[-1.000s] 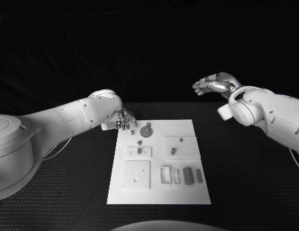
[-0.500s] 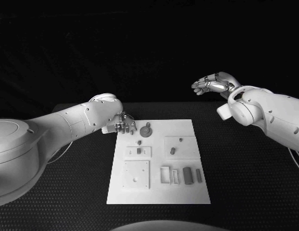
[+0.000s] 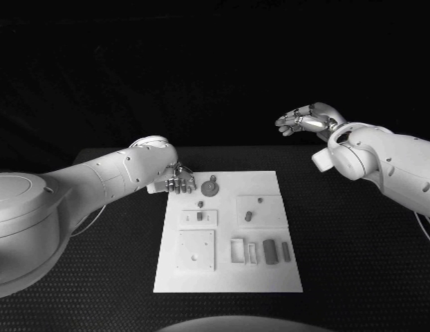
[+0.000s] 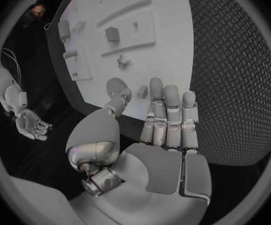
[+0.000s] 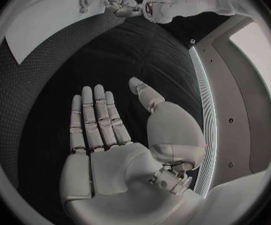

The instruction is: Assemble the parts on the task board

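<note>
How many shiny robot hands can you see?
2. The left silver robot hand is low at the far left corner of the flat white task board, fingers apart. The right silver robot hand is raised beyond the table's far right, holding nothing.

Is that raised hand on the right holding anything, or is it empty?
Empty. The right hand is open: its wrist view shows a bare palm with fingers stretched out straight, and it hangs off beyond the board.
</note>
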Tool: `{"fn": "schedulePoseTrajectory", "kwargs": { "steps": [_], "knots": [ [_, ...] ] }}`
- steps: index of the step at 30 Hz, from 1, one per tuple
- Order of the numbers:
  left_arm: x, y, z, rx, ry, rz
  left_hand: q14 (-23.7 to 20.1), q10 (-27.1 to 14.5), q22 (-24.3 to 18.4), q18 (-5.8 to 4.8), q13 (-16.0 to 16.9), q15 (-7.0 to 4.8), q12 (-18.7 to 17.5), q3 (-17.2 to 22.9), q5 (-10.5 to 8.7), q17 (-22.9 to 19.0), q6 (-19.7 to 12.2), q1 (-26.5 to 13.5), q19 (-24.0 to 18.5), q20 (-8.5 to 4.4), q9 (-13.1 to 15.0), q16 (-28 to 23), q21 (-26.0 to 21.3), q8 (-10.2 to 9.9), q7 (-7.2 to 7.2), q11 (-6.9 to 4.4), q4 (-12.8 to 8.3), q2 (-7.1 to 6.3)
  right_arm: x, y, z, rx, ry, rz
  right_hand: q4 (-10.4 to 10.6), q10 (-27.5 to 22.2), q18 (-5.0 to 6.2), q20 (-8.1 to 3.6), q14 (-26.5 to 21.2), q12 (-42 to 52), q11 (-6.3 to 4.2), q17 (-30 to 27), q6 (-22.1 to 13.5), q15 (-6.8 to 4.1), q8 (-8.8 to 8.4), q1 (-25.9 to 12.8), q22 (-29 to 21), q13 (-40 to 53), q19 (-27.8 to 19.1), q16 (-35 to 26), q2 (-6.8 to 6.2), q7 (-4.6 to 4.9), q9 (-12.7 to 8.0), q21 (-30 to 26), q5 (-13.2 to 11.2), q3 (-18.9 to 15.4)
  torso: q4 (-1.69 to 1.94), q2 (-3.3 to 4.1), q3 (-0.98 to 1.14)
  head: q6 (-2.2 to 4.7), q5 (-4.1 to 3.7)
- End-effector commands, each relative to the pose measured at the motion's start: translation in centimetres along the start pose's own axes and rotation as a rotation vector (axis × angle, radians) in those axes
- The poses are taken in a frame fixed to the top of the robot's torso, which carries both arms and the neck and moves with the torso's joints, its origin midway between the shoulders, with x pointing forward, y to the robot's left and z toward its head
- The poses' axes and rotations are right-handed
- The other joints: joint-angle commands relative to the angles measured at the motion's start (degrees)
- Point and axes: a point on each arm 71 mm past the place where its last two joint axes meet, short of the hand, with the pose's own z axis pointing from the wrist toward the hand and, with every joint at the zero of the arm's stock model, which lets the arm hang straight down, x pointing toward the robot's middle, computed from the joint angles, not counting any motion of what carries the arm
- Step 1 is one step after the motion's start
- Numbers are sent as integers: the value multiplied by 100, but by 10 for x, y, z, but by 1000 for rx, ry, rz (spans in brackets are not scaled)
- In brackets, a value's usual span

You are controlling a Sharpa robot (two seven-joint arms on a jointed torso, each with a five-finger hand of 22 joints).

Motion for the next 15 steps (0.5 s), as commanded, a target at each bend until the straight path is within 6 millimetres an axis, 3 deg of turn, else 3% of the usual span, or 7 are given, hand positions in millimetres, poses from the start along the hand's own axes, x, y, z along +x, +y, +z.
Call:
{"fn": "schedulePoseTrajectory", "kwargs": {
  "steps": [1, 11, 15],
  "knots": [
    [1, -1, 0, 11, 13, 5, 19, 13, 8, -88, 8, 31, -33, 9, 6, 11, 32, 103, -19, -597, -16, -34, -25, 18, -1, 8, -92, 173, 1, 1, 0, -11, 8, 1, 5, 56, -74, 0, -9, -28, -2, -9, 16, 24, 11, -26, 7, -10, -17, 26, 12, 12, -9, -25, 32, -4, 0, -1, 3, -7, -11],
    [0, -2, 0, 25, 4, -18, 33, 27, 15, -88, 15, 37, -35, -25, 11, 18, 73, 282, -8, -576, -58, -37, -28, 54, -9, 1, -227, 474, 1, 1, 0, -11, 10, 1, 7, 58, -74, 0, -9, -30, -2, -12, 17, 24, 12, -28, 9, -11, -17, 28, 14, 12, -12, -25, 33, -3, 4, 1, -3, -8, -14],
    [-1, -1, 0, 29, -3, -39, 35, 27, 14, -88, 14, 38, -41, -50, 11, 19, 68, 282, 3, -569, -80, -41, -32, 58, -7, 4, -207, 619, 1, 1, 0, -11, 10, 1, 7, 59, -74, 0, -10, -30, -2, -14, 17, 24, 12, -28, 10, -12, -17, 29, 14, 12, -13, -26, 34, -3, 0, -1, -2, 6, 23]
  ]
}}
